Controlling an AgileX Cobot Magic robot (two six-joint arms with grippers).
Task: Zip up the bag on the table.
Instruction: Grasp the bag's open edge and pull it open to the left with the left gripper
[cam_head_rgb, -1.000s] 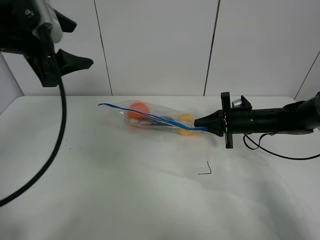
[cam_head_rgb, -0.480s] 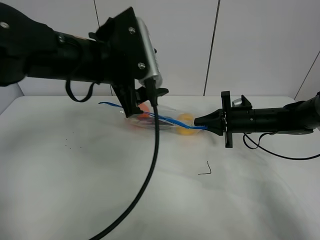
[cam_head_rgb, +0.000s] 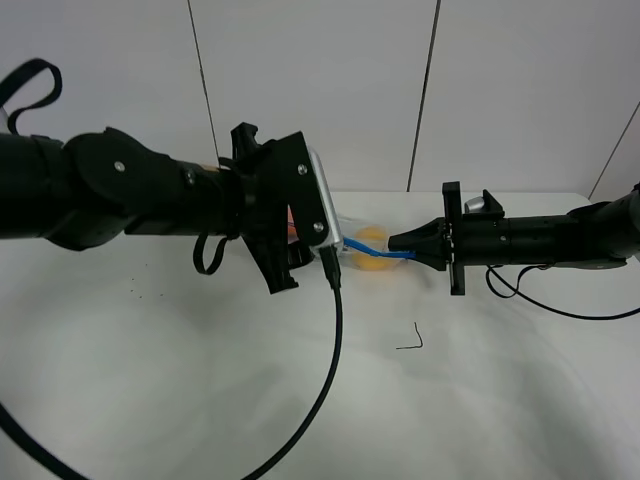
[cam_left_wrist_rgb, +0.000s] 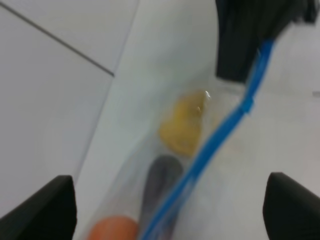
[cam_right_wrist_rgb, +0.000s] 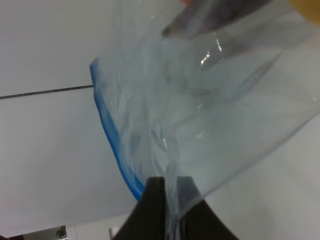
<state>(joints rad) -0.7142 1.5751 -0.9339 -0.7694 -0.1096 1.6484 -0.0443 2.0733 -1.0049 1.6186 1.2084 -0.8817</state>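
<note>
Right claw (cam_head_rgb: 397, 242): closed on the end of the zip bag (cam_head_rgb: 366, 250)
Left claw (cam_left_wrist_rgb: 170, 209): wide, over the zip bag
Zip bag: on white surface (cam_head_rgb: 200, 400)

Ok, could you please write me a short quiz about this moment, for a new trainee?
1. True or false: the right gripper is shut on one end of the bag.
2. The left gripper is: A) open, holding nothing; B) shut on the bag; C) shut on the right gripper.
3. Fill in: the toy in the bag nearest the right gripper is ____ in colour.
Key: 1 true; 2 A; 3 yellow.
</note>
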